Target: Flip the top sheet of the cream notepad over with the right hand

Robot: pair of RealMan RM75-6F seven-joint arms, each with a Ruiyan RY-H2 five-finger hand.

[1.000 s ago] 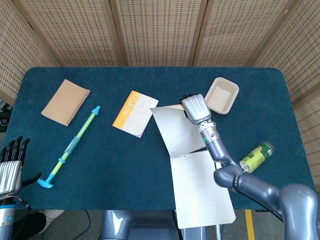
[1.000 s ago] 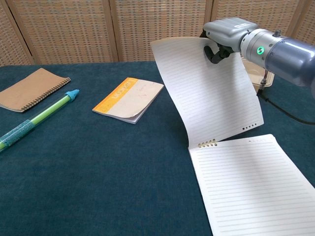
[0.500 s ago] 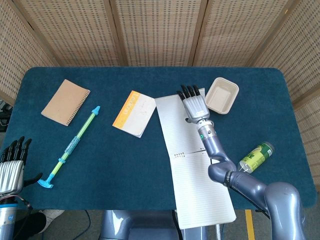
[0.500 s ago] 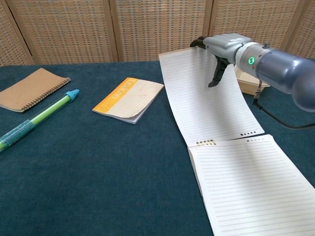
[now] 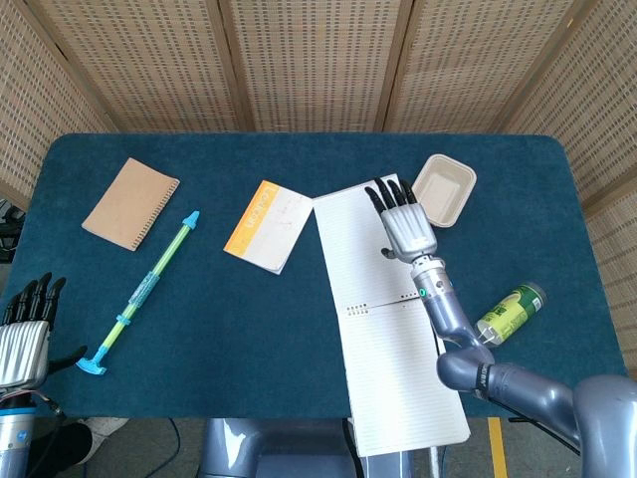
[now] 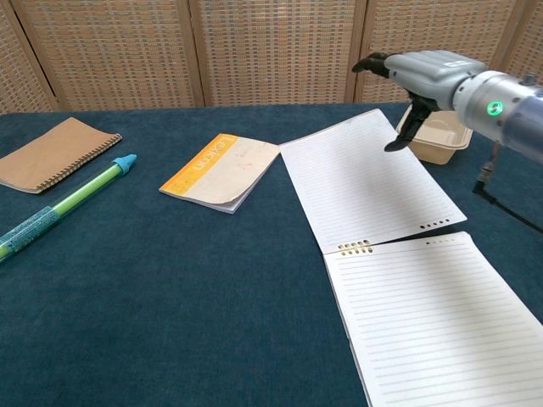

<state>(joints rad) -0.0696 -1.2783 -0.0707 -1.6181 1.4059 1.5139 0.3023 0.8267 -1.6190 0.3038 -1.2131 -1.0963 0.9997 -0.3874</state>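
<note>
The cream notepad [image 5: 403,373] [image 6: 433,318] lies open near the table's front right. Its top sheet [image 5: 360,249] [image 6: 365,182] is turned over and lies flat on the cloth beyond the ring binding. My right hand [image 5: 406,225] [image 6: 420,76] hovers above the far right part of that sheet, fingers spread and holding nothing. My left hand [image 5: 20,334] stays at the table's front left edge with fingers apart and nothing in it, seen only in the head view.
An orange-and-white booklet [image 5: 269,225] [image 6: 222,170] lies just left of the flipped sheet. A beige tray [image 5: 444,189] [image 6: 434,136] sits to the right of the sheet's far end. A brown spiral notebook [image 5: 130,203], a green-blue toy water pump and a green can [image 5: 510,313] also lie on the table.
The right hand let go of the raised sheet, which dropped flat onto the cloth. The hand then opened and moved off to the right.
</note>
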